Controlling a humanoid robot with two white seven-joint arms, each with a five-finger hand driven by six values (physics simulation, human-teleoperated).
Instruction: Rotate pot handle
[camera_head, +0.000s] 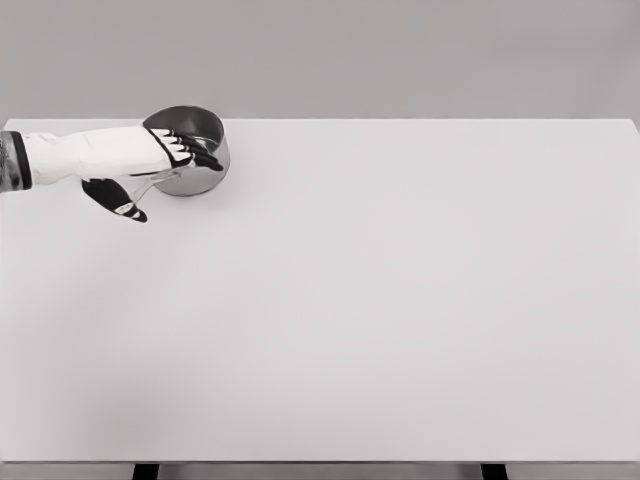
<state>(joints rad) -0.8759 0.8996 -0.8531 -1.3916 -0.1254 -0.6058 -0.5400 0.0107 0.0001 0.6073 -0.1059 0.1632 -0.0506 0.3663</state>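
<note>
Near edge: white table (380, 320), two dark legs poking out below the front rim. Broad bare surface through the middle. Far left corner: steel pot (196, 152), upright, open top, shiny wall, close to the back edge. Pot handle (148, 182) running from the lower left of the wall, toward the left and a bit nearer. Left hand (160, 165) in from the left edge, white forearm level across the table. Dark fingers (195, 152) stretched over the pot's near rim, apart, not clamped on anything visible. Thumb (118, 202) hanging below the handle, contact unclear. Plain grey wall behind.
</note>
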